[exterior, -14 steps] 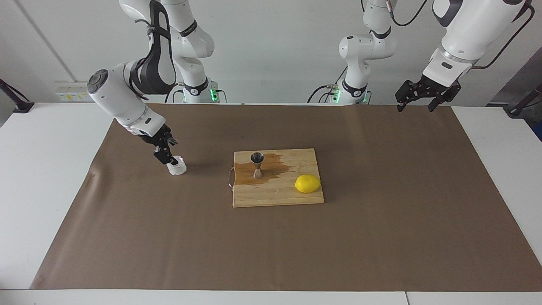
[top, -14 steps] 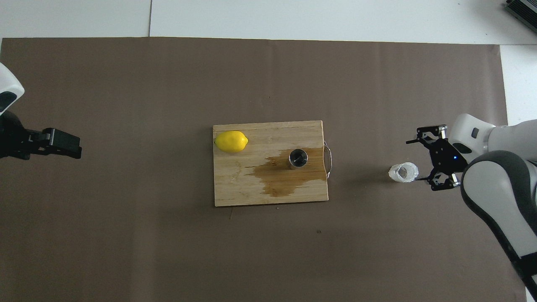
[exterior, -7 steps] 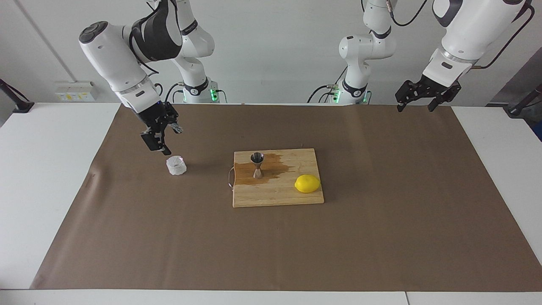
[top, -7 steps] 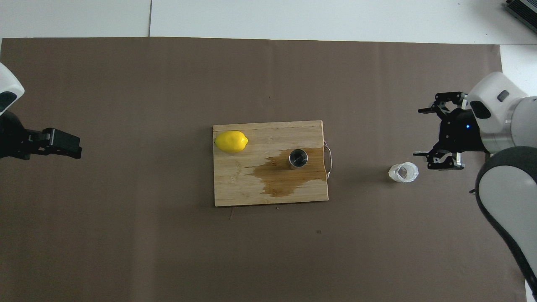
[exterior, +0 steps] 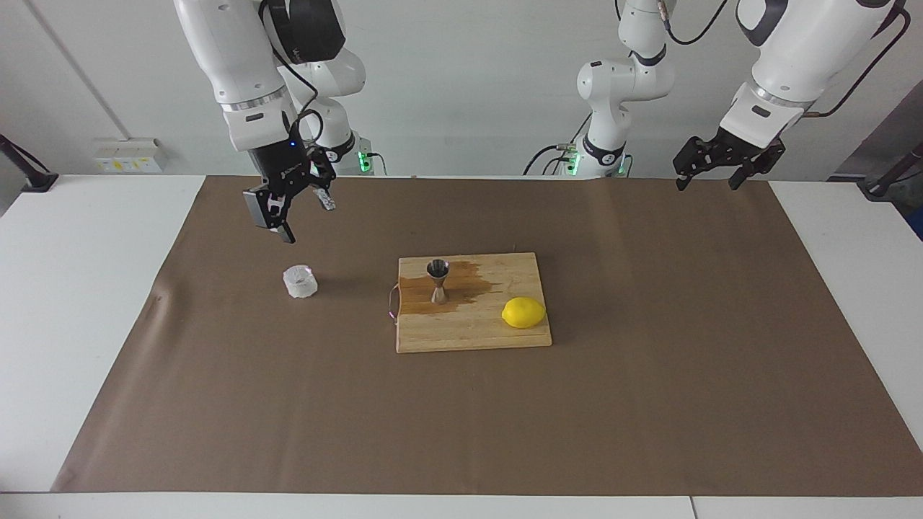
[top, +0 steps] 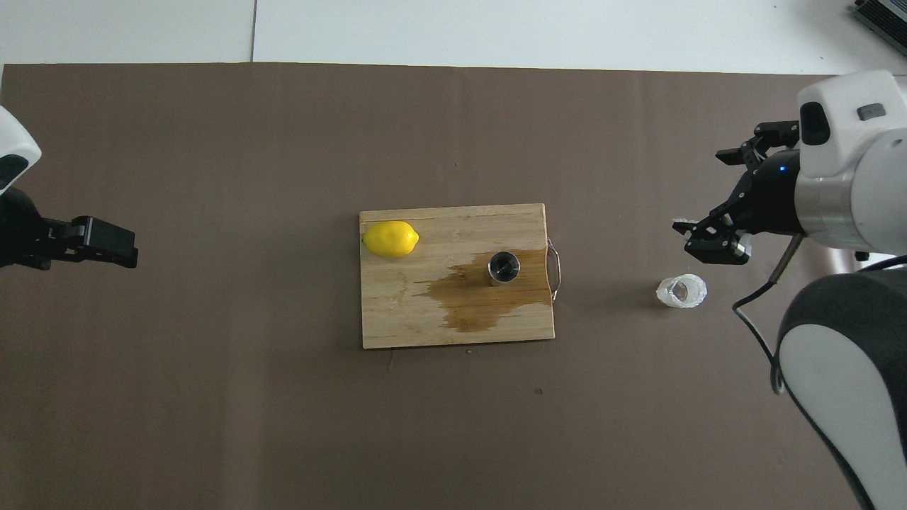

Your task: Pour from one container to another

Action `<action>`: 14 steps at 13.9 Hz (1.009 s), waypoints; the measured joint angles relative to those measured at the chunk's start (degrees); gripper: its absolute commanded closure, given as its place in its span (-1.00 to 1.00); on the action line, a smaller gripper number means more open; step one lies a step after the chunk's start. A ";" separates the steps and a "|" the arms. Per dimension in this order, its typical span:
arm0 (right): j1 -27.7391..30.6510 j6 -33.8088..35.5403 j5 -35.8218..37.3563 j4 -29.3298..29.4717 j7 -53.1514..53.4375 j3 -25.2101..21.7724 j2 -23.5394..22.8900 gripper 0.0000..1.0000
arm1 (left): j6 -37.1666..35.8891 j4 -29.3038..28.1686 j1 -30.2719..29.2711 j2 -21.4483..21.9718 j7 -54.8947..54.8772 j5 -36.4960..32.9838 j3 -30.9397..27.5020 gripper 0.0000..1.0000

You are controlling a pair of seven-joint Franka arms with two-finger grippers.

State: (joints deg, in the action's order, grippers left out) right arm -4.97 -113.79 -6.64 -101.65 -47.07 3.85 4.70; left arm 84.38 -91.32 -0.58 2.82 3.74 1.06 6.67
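Hovering right hand (exterior: 294, 205), fingers wide, empty, above brown paper near textured glass cup (exterior: 300, 282). Cup upright toward right arm's end. Steel jigger (exterior: 438, 280) upright on cutting board (exterior: 472, 335), wet stain around, lemon (exterior: 523, 313) beside. Left hand (exterior: 709, 173) waits, wide, empty.

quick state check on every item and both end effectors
glass cup: upright on the brown mat, not held
jigger: upright on the cutting board, in a wet brown stain
lemon: lying on the board
right end effector: open, raised above the cup
left end effector: open, waiting
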 measured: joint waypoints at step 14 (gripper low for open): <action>4.84 15.32 9.93 11.62 56.33 -0.71 -1.31 -1.00 | 0.00 0.00 0.00 0.00 0.00 0.00 0.00 -1.00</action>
State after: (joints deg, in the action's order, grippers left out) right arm -0.13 -98.47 3.29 -90.03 9.26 3.15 3.39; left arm 84.38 -91.32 -0.58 2.82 3.74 1.06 6.67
